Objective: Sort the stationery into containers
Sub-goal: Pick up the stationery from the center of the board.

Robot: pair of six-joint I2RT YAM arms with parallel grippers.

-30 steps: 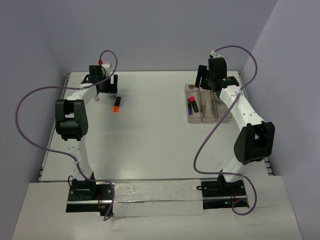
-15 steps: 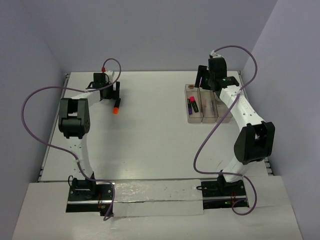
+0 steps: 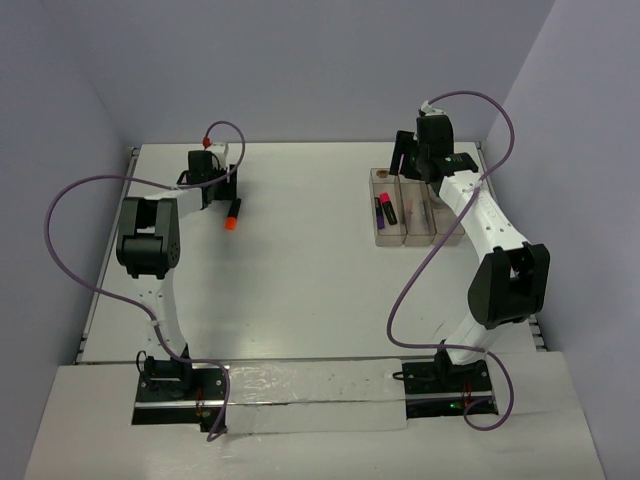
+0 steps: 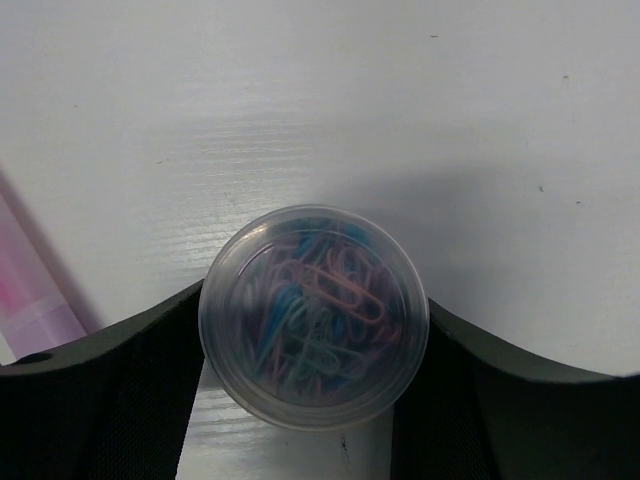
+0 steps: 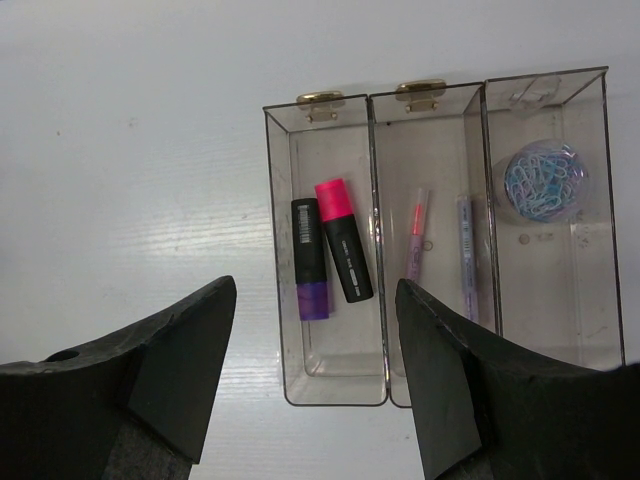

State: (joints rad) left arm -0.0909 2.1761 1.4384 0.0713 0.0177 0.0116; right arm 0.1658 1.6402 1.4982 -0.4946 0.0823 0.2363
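Note:
A round clear pot (image 4: 314, 317) full of coloured paper clips stands on the table, and my left gripper (image 4: 313, 300) is shut on it, one finger against each side. A pale pink pen (image 4: 32, 290) lies just left of it. In the top view the left gripper (image 3: 214, 186) is at the far left, with an orange-ended highlighter (image 3: 233, 214) beside it. My right gripper (image 5: 314, 283) hangs open above the containers (image 5: 335, 352). These hold a purple highlighter (image 5: 310, 262), a pink highlighter (image 5: 343, 242), two thin sticks (image 5: 417, 235) and a second pot (image 5: 545, 181).
The three joined bins (image 3: 392, 238) stand at the far right of the table, under the right arm. Purple cables loop from both arms. Walls close the table at the back and on both sides.
My left gripper has shifted a little toward the near side, over the pot, and its jaws have closed in on it. The right arm has not moved.

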